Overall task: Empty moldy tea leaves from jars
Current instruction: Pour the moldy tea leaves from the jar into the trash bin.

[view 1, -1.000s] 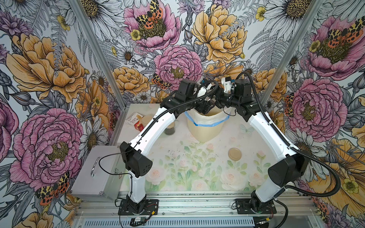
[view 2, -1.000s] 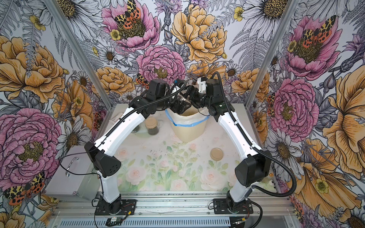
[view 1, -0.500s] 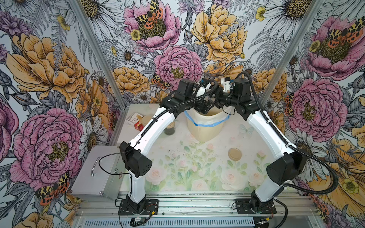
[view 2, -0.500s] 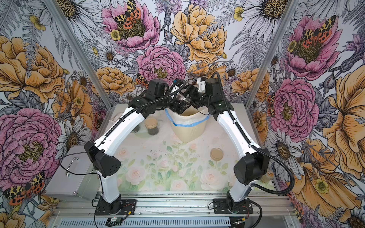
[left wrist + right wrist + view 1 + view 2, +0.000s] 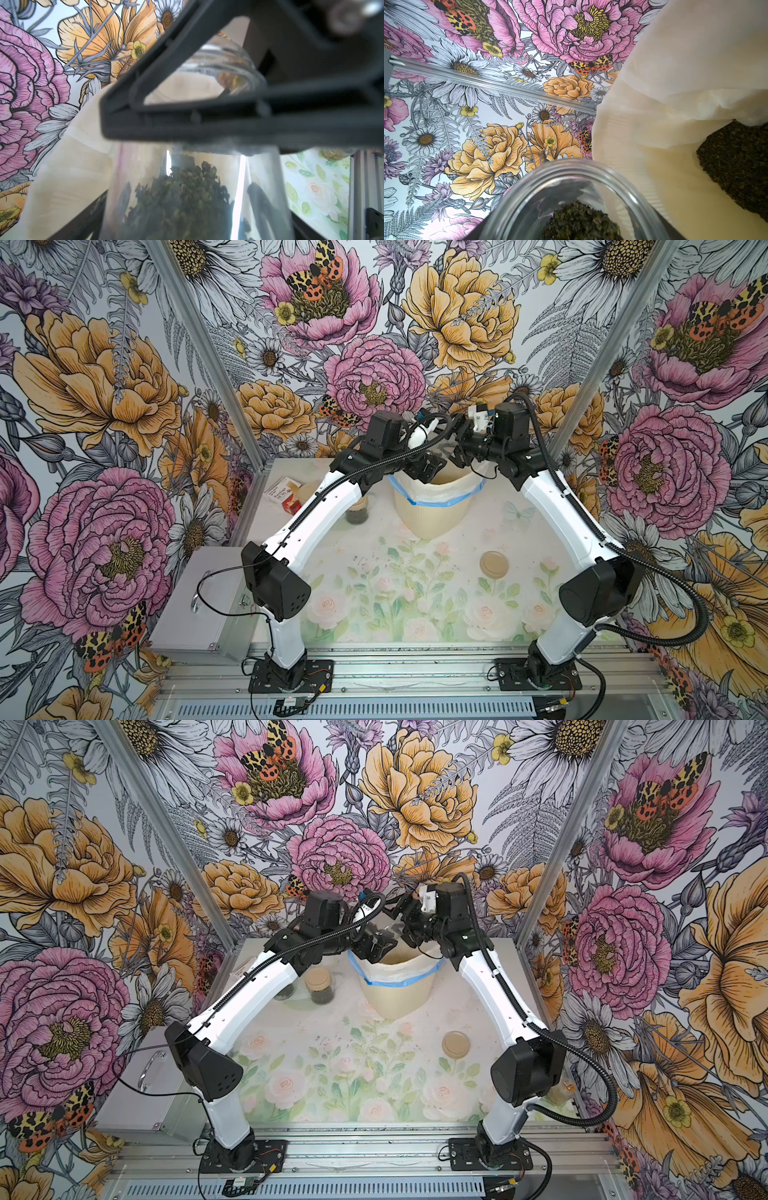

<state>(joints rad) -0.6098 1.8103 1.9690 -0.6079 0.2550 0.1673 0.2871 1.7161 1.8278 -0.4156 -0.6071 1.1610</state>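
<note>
The right claw was clamped round the lidless jar, which sat low centre in its wrist view, above the bin at upper centre of both top views. Whether the left claw gripped it too could not be told. The tea leaves inside looked dry and loose, likely to slide once tipped. Smooth, brittle glass is best held firmly round the body wall, never by the rim.
</note>
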